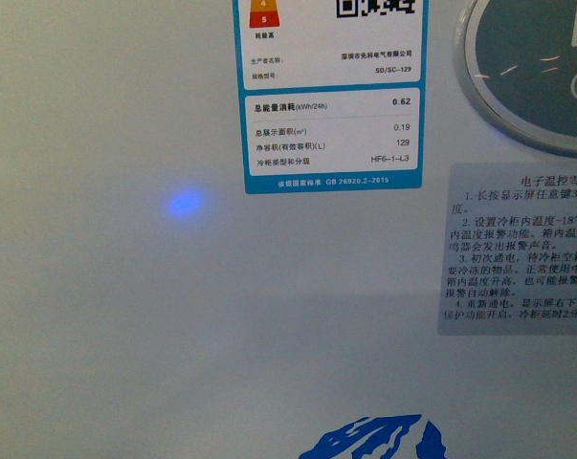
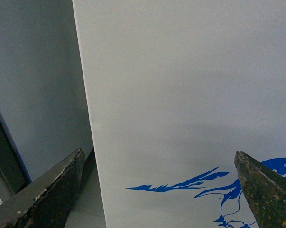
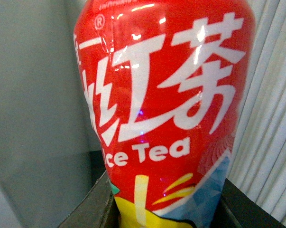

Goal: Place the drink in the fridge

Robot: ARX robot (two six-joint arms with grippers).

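1. The right gripper [image 3: 166,202] holds the drink [image 3: 161,95]. Its dark fingers [image 3: 93,209] press the lower body of the bottle from either side.
2. The drink stands upright between those fingers. Its red label with white lettering and the words "Ice Tea" rises beyond the fingertips and fills the right wrist view. A yellow and pale blue band sits level with the fingertips.
3. Beyond one right finger is a plain grey wall [image 3: 33,95]; beyond the other is a ribbed grey panel [image 3: 271,118].
4. The left gripper [image 2: 158,153] is spread wide, with nothing between its worn dark fingers [image 2: 52,190].
5. Past the left fingertips stands the white fridge [image 2: 180,71] wall. Its blue decal [image 2: 204,183] lies close to one fingertip, and the wall's edge runs just beside the other.
6. The front view shows no fingers, only the fridge wall close up. On it are an energy label [image 1: 331,115], a round control panel [image 1: 537,67], an instruction sticker [image 1: 518,249], a blue light spot [image 1: 185,203] and the decal's top.
7. The drink is outside the fridge, in the right fingers.
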